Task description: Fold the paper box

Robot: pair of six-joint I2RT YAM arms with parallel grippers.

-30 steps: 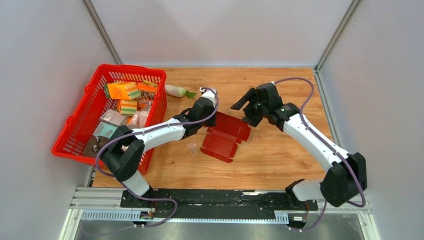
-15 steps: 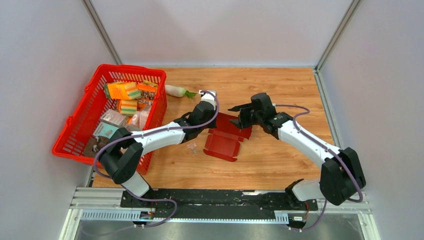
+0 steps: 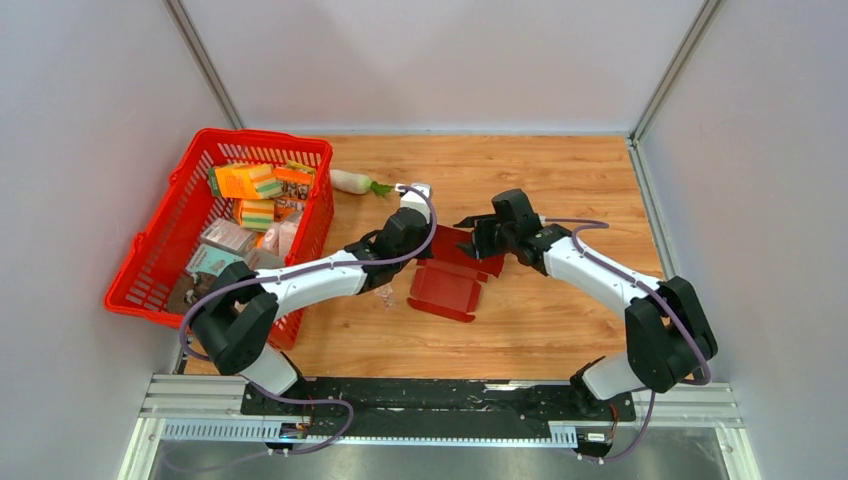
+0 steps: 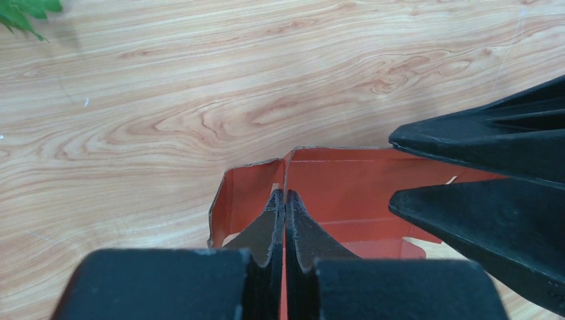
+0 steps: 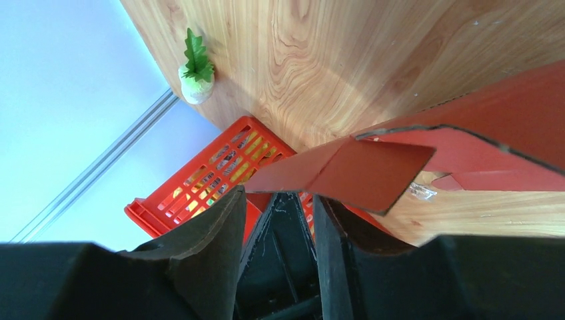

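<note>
Table (image 3: 560, 180): wood top, carried everything.

Red mesh basket (image 3: 262, 134): well off to the left of the left end effector, loaded with packets and small cartons.

Paper box (image 3: 443, 288): dark red, on the table between the two end effectors, only part formed. The tray half, with low raised walls, lay on the near side toward the arm bases. A second panel ran from it toward the right end effector.

Left end effector (image 4: 285, 195): fingers pressed together, pinching a thin upright wall of the paper box right at a corner crease. A sliver of red showed between the fingers in the left wrist view. The open red interior of the tray lay just ahead of its tip.

Right end effector (image 5: 280, 195): opposite the left one, at the far-right end of the box, fingers spread with a clear gap and nothing clamped. A box flap hung across just in front of its fingertips (image 5: 226, 207). Whether the flap touched them or sat just clear of them, I couldn't tell from the right wrist view.

Toy radish (image 3: 352, 181): white with green leaves, beyond the left end effector toward the far edge, well apart from the box.

Small clear scrap (image 3: 386, 293): on the near side of the left end effector, just beside the box's left edge. Possibly a wrapper; too small to call.
</note>
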